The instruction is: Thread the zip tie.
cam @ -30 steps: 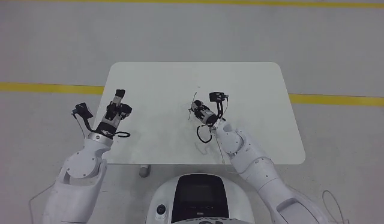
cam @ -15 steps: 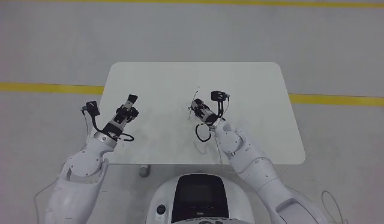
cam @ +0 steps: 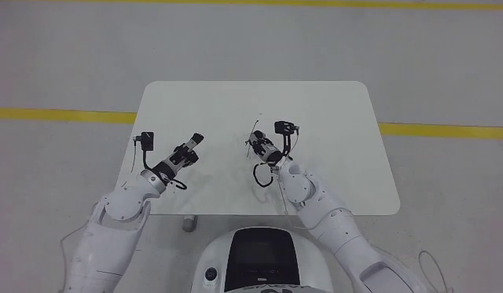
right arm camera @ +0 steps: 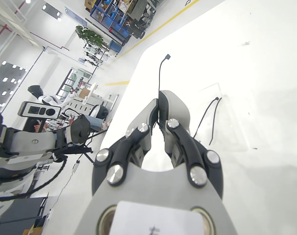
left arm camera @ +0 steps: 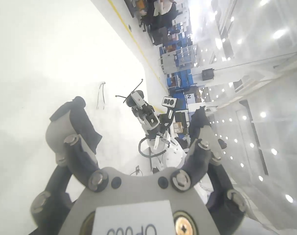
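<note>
A thin black zip tie (right arm camera: pixel 160 74) sticks out of my right gripper (right arm camera: pixel 159 97), which is shut on its strap; the small square head (right arm camera: pixel 167 56) is at the far end. In the top view this gripper (cam: pixel 256 142) hovers over the middle of the white table (cam: pixel 330 104), with the zip tie (cam: pixel 255 126) pointing away from me. My left gripper (cam: pixel 192 141) is open and empty, a short way left of the right one. From the left wrist view, the open left gripper (left arm camera: pixel 138 105) faces the right gripper (left arm camera: pixel 136 98) and the zip tie (left arm camera: pixel 136 87).
Two spare black zip ties (right arm camera: pixel 208 114) lie on the table in what looks like a clear plastic sleeve (right arm camera: pixel 236 123), just beyond the right gripper. They show faintly in the left wrist view as zip ties (left arm camera: pixel 100 95). The table's rounded edges lie beyond.
The left arm has swung right and inward over the table, bringing its open gripper nearer the right gripper. The right gripper and its zip tie have barely moved.
</note>
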`<state>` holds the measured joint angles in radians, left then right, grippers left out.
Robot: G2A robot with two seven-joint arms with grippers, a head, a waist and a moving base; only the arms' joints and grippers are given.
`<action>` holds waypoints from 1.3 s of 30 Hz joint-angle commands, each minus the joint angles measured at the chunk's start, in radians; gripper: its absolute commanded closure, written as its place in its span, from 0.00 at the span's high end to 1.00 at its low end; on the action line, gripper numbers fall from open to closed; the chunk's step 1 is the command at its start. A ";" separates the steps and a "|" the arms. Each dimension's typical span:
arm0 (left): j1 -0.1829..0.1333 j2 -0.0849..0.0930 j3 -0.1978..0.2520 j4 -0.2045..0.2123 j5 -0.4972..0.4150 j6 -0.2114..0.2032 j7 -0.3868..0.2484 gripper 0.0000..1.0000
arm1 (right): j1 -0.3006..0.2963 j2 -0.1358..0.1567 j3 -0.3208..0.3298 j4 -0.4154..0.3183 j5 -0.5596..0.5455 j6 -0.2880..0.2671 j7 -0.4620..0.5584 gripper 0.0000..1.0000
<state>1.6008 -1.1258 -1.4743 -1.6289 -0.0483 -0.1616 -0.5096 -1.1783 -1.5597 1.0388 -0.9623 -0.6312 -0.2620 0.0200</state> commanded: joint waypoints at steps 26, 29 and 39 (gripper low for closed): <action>-0.070 0.003 0.102 0.098 -0.057 -0.004 -0.166 1.00 | -0.024 -0.009 -0.023 -0.029 0.042 0.011 -0.010 0.00; -0.073 0.002 0.101 0.098 -0.062 -0.015 -0.120 1.00 | -0.036 -0.009 -0.021 -0.043 0.061 0.010 -0.013 0.00; -0.068 0.001 0.108 0.087 -0.064 -0.032 -0.091 1.00 | -0.039 -0.010 -0.018 -0.045 0.092 0.001 0.000 0.00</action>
<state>1.5329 -1.1244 -1.3706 -1.5422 -0.1132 -0.1962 -0.6060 -1.2163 -1.5699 1.0206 -1.0061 -0.5394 -0.2619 0.0204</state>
